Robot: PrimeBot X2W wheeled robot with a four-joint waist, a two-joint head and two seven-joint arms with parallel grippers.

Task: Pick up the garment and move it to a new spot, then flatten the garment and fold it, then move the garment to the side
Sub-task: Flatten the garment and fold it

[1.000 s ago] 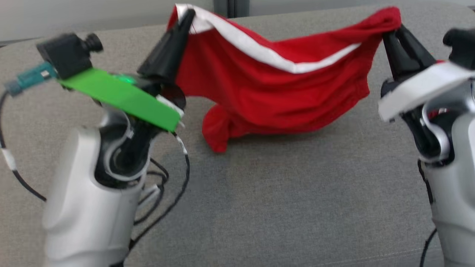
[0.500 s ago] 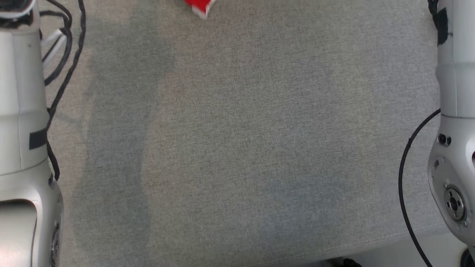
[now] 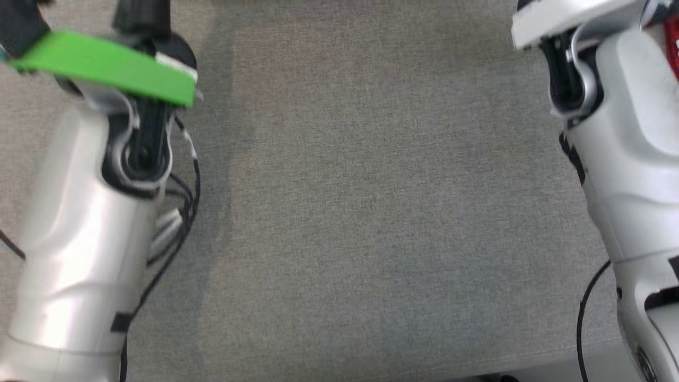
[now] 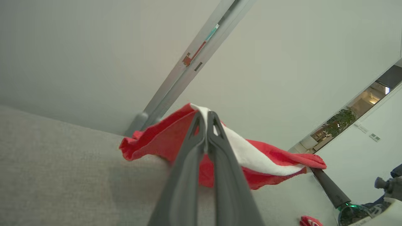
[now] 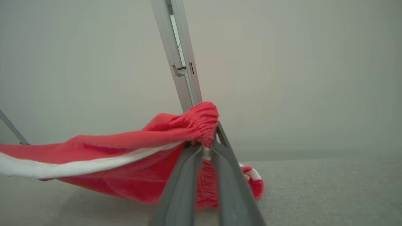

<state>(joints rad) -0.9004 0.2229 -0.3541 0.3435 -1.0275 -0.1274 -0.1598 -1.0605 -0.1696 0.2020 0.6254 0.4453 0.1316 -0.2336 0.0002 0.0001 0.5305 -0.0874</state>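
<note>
The garment (image 4: 150,144) is red cloth with a white band, hanging stretched in the air above the grey cushion (image 4: 62,175). My left gripper (image 4: 206,117) is shut on its white-banded edge in the left wrist view. The right arm's dark finger (image 4: 329,188) holds the far corner there. In the right wrist view the garment (image 5: 125,147) sags to the left, and my right gripper (image 5: 209,144) is shut on its gathered red corner. A loose end droops onto the cushion (image 5: 314,188) behind the fingers. In the head view, my two pale forearms (image 3: 79,223) (image 3: 626,159) reach upward.
The grey fabric surface (image 3: 371,212) spreads wide between the forearms. A green plate (image 3: 106,66) and black cables (image 3: 180,212) sit on the left arm. A plain wall with a metal door frame (image 5: 182,62) stands behind. A small red item (image 4: 309,221) lies low right.
The head camera has tilted down, so the garment and both grippers have left its picture. Both grips on the garment hold as before.
</note>
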